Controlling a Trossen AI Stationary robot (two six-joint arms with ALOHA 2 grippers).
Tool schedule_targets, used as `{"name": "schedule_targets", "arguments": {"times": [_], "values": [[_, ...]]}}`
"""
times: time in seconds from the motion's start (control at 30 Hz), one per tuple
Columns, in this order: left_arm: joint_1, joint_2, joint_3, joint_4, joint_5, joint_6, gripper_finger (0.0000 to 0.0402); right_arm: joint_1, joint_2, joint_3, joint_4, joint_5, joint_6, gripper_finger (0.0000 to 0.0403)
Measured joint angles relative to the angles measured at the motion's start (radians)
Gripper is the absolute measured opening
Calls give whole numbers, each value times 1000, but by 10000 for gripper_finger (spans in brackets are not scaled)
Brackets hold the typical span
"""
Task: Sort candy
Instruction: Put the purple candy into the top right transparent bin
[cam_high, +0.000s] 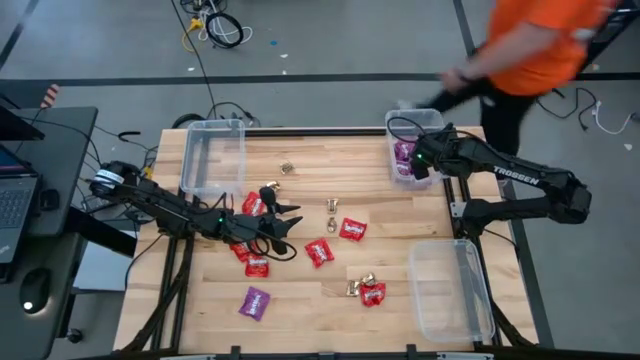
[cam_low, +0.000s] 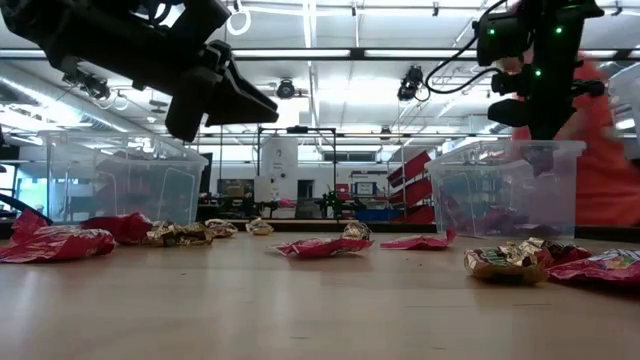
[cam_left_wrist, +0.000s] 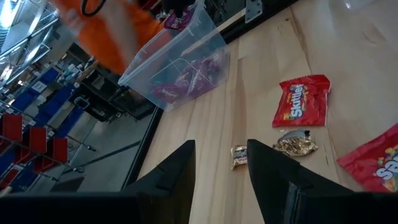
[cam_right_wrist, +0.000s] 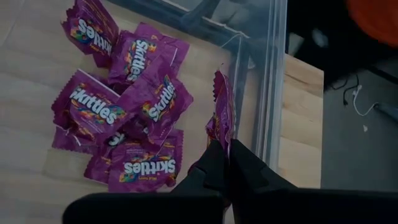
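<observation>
the clear plastic bin (cam_high: 212, 155) at far left looks empty. left gripper (cam_high: 285, 222), fingers apart and holding nothing, hovers over flat red packets (cam_high: 322, 251) and crinkled gold pieces (cam_high: 332, 206) scattered mid-table. right gripper (cam_right_wrist: 222, 163) pinches one purple packet (cam_right_wrist: 221, 117), upright on edge, over the far-right bin (cam_high: 400, 170) of flat purple packets (cam_right_wrist: 134, 93).

Red packets (cam_low: 322, 246) and gold pieces (cam_low: 505, 261) lie scattered on the table (cam_low: 300, 310) before two clear bins (cam_low: 505, 190)

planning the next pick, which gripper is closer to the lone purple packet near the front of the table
Left. The left gripper hangs open mid-table, close to the purple packet; the right gripper is over the far-right bin, shut on another purple packet.
</observation>
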Motion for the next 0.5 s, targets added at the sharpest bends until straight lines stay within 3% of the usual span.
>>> {"name": "schedule_targets", "arguments": {"times": [0.5], "values": [[0,0,0,-8,0,-7,147,0,0,0,0,0,10,41]]}}
